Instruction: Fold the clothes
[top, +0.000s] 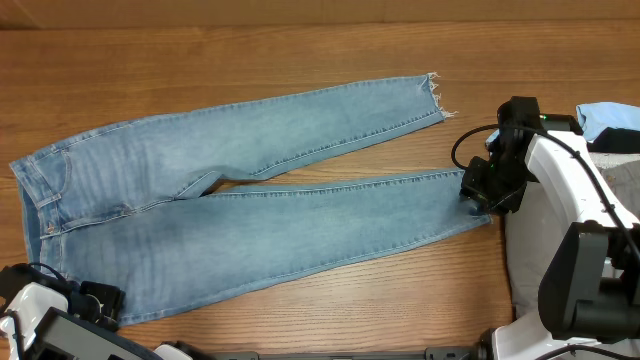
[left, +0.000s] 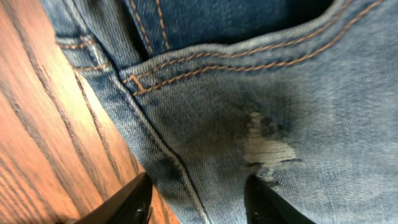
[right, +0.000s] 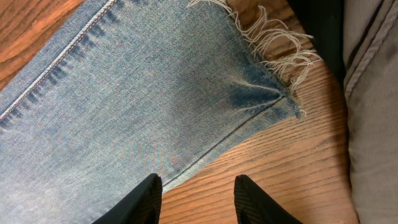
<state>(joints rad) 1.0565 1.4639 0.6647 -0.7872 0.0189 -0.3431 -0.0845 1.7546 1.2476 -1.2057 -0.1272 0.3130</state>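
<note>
Overhead, jeans: the light-blue jeans (top: 250, 190) lie flat on the wooden table (top: 300, 60), waist to the left, legs running right.
Overhead, surroundings: a sky-blue garment (top: 605, 118) sits at the right edge, partly hidden by the right arm.
Left wrist, left gripper (left: 199, 202): fingers spread, straddling the jeans' side seam below a stitched pocket, nothing pinched.
Right wrist, right gripper (right: 199, 199): fingers spread over the leg's edge near the frayed hem (right: 273, 43).
Right wrist, obstacle: a grey garment (right: 373, 124) lies just beside that hem.

Faded matt denim jeans (top: 300, 215) (hems frayed to loose threads) on a smooth, grained wooden table (top: 300, 60).
</note>
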